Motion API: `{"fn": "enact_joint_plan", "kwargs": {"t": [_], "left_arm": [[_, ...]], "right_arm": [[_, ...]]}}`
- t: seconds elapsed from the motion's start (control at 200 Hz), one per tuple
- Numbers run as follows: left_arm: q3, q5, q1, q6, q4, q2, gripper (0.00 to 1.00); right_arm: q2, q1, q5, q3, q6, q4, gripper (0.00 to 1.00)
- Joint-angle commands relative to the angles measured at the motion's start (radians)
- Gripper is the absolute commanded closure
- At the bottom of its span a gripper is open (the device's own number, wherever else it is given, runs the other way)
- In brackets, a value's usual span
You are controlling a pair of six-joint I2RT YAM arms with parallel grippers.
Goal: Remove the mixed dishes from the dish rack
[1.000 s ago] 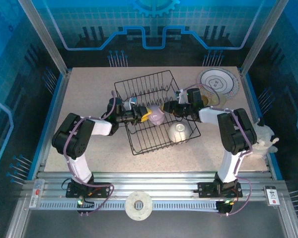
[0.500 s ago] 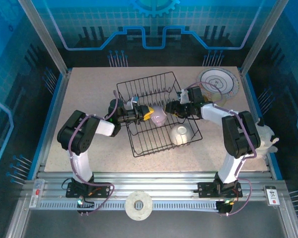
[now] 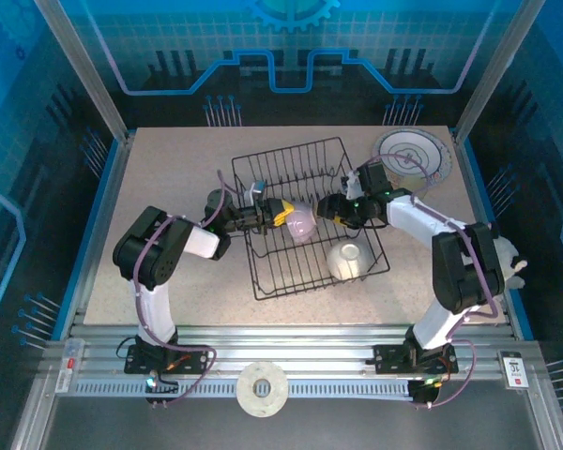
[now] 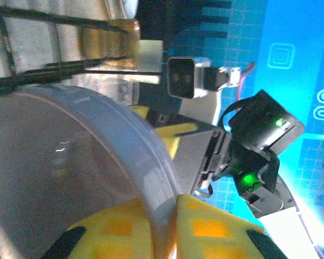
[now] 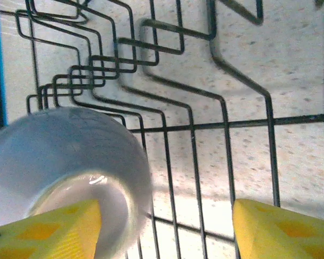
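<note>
Left tool [image 3: 280,214] is nipped narrow on the rim of the translucent cup [image 3: 302,223]. The left wrist view shows one yellow pad [image 4: 113,229] inside the wall and the other outside. The cup sticks out past this tool's tips, over the wire floor of the dish rack [image 3: 291,272]. Facing it from the cup's far side is the right tool [image 3: 328,208], its jaws wide. Rack wire and counter [image 3: 169,169] show between its pads, and the cup sits at one pad [image 5: 48,226]; I cannot tell whether they touch. Nearer the arm bases than the right tool, the cream bowl [image 3: 347,260] rests in the rack. Beyond the right tool, outside the rack, a purple-rimmed plate [image 3: 411,155] lies flat. Past the rack wires ahead of the left tool stands an amber cup [image 4: 108,40].
</note>
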Motion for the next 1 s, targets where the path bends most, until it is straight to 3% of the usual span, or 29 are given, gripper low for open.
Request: {"fn": "enact_joint_plan", "kwargs": {"t": [0.0, 0.61, 0.996], "left_arm": [[0.009, -0.037, 0.014, -0.004, 0.114, -0.010, 1.00], [0.038, -0.007, 0.011, -0.022, 0.146, -0.038, 1.00], [0.066, 0.045, -0.008, 0.129, -0.074, -0.204, 1.00]], "right_arm": [[-0.068, 0.001, 0.062, 0.028, -0.066, -0.076, 0.30], [-0.134, 0.000, 0.060, 0.041, -0.089, -0.112, 0.22], [-0.205, 0.002, 0.049, 0.070, -0.089, -0.156, 0.14]]}}
